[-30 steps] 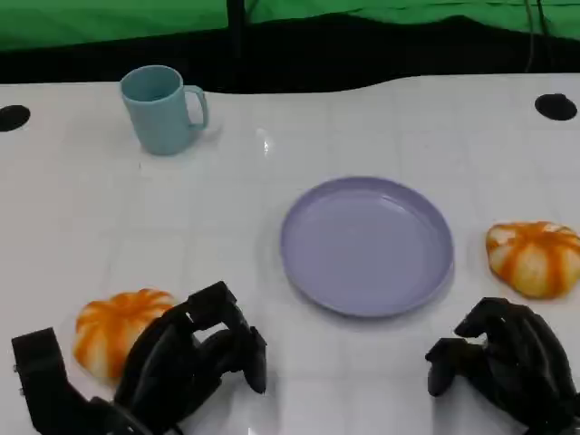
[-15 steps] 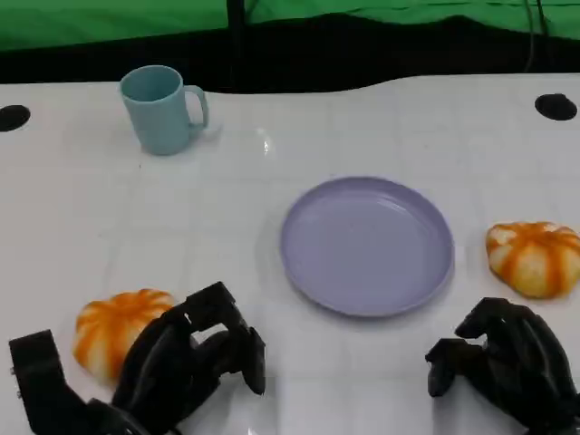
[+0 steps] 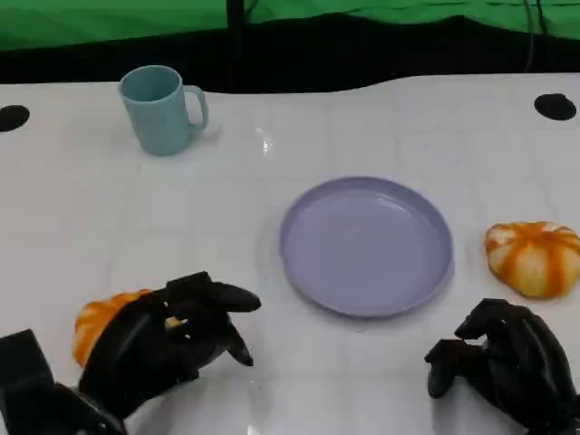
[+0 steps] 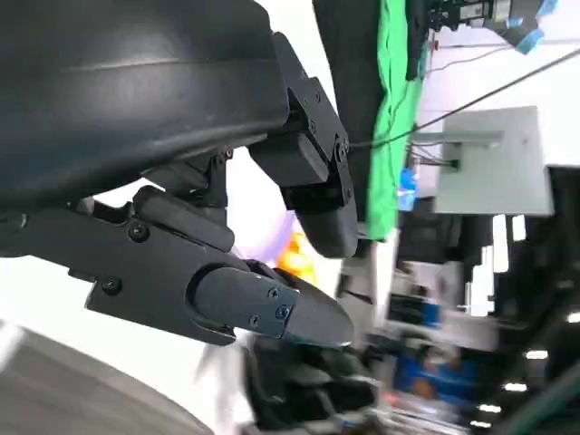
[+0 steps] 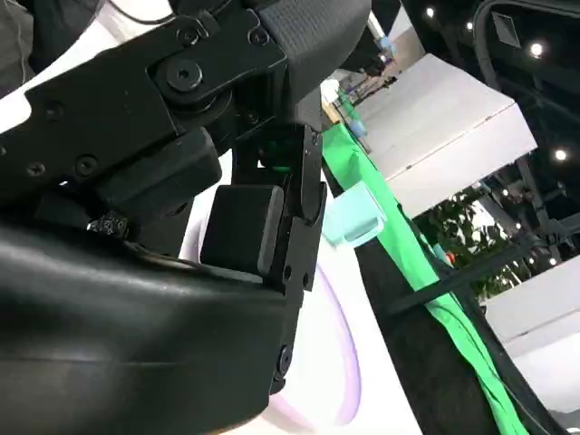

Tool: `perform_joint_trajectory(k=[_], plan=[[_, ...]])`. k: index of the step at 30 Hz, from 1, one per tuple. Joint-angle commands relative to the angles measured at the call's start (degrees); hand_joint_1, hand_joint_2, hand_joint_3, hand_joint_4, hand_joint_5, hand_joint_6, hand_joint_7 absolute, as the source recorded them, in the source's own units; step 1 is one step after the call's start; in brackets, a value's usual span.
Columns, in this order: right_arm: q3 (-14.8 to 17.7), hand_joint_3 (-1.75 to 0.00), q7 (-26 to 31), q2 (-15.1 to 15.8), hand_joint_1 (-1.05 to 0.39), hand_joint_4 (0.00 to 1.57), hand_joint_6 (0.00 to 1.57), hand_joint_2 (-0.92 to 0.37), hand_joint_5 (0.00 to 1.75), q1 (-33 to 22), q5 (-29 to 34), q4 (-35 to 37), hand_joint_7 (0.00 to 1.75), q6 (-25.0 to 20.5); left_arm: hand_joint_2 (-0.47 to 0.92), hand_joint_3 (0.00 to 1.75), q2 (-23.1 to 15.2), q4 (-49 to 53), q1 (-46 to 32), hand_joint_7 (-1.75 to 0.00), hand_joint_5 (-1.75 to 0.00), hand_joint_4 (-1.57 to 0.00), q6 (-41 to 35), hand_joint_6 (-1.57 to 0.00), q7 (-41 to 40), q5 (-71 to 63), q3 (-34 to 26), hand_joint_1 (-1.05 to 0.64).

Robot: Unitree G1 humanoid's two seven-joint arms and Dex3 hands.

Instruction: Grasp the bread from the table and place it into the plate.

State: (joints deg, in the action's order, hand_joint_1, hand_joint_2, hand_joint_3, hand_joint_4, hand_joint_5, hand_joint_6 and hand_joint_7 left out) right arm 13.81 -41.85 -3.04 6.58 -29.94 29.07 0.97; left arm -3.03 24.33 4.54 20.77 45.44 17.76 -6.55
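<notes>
Bread, round orange-striped bun (image 3: pixel 98 319) under spread, empty left hand (image 3: pixel 159 344), looks soft and light; cup its sides gently.

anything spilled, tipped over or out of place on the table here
Nothing stands out. The blue mug stands upright, the purple plate lies flat and bare, and both orange breads sit whole on the white table.

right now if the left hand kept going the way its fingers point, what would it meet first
Probably the near rim of the round lavender plate. The black left hand, over the orange-striped bread roll, points its fingers toward the plate across bare white table. Its height is unclear, so it might pass over.
</notes>
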Motion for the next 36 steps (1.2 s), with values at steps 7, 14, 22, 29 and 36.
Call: perform_joint_trajectory(k=[7, 14, 22, 29, 36], plan=[[0.0, 0.0, 0.4, 0.7, -1.05, 1.51, 1.57, -0.8, 0.81, -0.6, 0.1, -1.0, 0.3, -0.1, 0.92, 0.1, -8.5, -11.7, -0.9, -0.27, -1.06, -0.42, -0.5, -0.54, -7.6, -9.8, 2.7, -0.66], [0.1, 0.0, 0.8, 0.8, -1.05, 1.5, 1.57, -0.79, 0.82, -0.9, -0.1, -1.5, 0.3, -0.8, 0.91, 0.04, -13.7, -19.6, -2.5, -0.2, -1.02, -0.38, -1.8, -0.52, -13.9, -20.1, 4.0, -0.64], [0.0, 0.0, 0.9, 0.7, -1.05, 1.5, 1.57, -0.78, 0.83, -1.0, 0.0, -1.9, 0.3, -0.9, 0.92, 0.08, -23.2, -33.7, -5.2, -0.04, -0.8, -0.26, -8.7, -0.43, -20.0, -42.3, 5.6, -0.71], [-0.3, 0.0, 0.9, 0.6, -1.05, 1.5, 1.57, -0.79, 0.84, -1.0, 0.3, -2.1, 0.31, -0.6, 0.91, 0.02, -26.7, -42.1, -7.3, 0.0, -0.71, -0.24, -14.0, -0.38, -20.8, -54.0, 7.5, -0.73], [-0.2, 0.0, 0.7, 0.6, -1.05, 1.5, 1.56, -0.79, 0.83, -0.9, 0.2, -2.0, 0.32, -0.8, 0.88, 0.0, -27.6, -47.4, -8.4, 0.0, -0.72, -0.17, -20.1, -0.33, -19.6, -65.6, 10.3, -0.73]])
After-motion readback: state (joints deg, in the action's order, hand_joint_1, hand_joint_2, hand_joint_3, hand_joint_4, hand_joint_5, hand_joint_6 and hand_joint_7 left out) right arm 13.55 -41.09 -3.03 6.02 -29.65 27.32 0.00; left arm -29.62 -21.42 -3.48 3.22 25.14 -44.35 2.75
